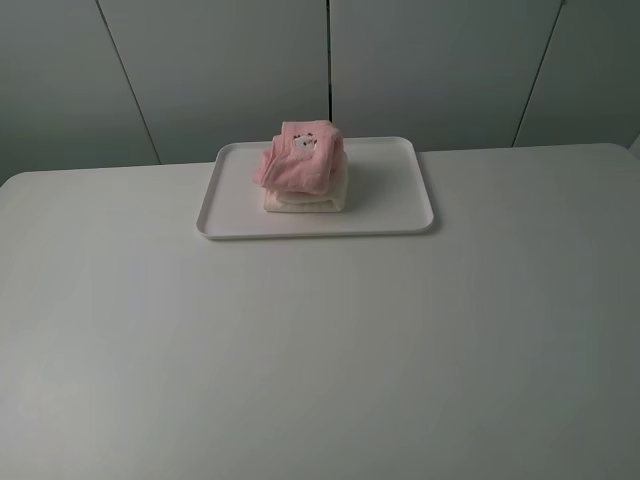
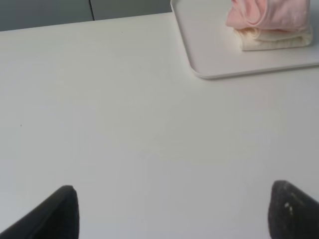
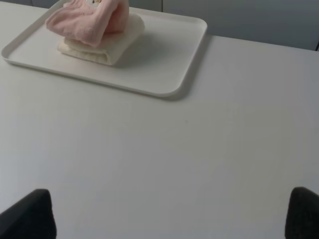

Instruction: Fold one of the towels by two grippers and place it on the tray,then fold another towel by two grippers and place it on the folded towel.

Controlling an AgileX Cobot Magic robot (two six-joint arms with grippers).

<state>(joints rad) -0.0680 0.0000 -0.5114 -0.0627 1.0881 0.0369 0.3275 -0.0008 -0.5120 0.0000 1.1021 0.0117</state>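
Two folded towels: pink towel (image 1: pixel 300 158) shows unreadable embroidery.

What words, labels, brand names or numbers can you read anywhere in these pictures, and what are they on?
No readable text: none in any view.
Folded pink terry towel: a small embroidered cartoon face, a picture rather than lettering; any writing beside it is too small to make out.
Folded cream towel underneath, white rectangular plastic tray, white table: all unmarked.
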